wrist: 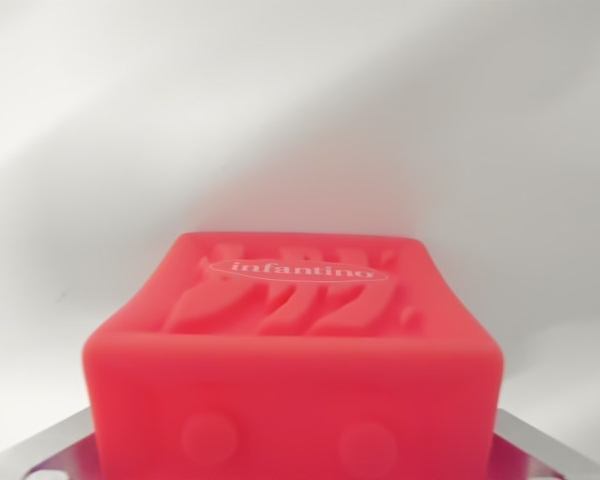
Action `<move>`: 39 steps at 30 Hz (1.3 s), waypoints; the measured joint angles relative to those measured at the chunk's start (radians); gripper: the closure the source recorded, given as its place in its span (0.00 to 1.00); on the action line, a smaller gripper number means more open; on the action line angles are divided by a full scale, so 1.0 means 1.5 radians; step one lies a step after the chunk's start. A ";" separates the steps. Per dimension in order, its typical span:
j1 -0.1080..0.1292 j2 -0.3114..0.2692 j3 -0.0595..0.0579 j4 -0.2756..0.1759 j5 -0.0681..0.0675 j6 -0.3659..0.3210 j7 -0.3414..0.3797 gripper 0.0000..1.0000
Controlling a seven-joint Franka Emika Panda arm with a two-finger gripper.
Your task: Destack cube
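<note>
Filling the bottom of the wrist view, a red cube (295, 370) is sitting right up against the camera, its front face blurring out with two round bumps showing low down. Its top face is carrying wavy raised ridges and an oval "infantino" logo. Grey metal gripper (540, 450) parts are peeking out at both lower corners, flanking the cube, but whether the jaws are clamping it I cannot tell. A pale, plain surface (300, 110) is spreading out behind.
</note>
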State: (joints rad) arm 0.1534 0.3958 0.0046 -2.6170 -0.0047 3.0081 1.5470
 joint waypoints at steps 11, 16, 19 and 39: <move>0.000 0.000 0.000 0.000 0.000 0.000 0.000 0.00; 0.000 0.000 0.000 0.000 0.000 0.000 0.000 0.00; 0.000 0.000 0.000 0.000 0.000 0.000 0.000 0.00; 0.000 -0.034 0.000 -0.008 0.000 -0.022 0.000 0.00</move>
State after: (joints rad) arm 0.1534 0.3444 0.0045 -2.6294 -0.0046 2.9744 1.5470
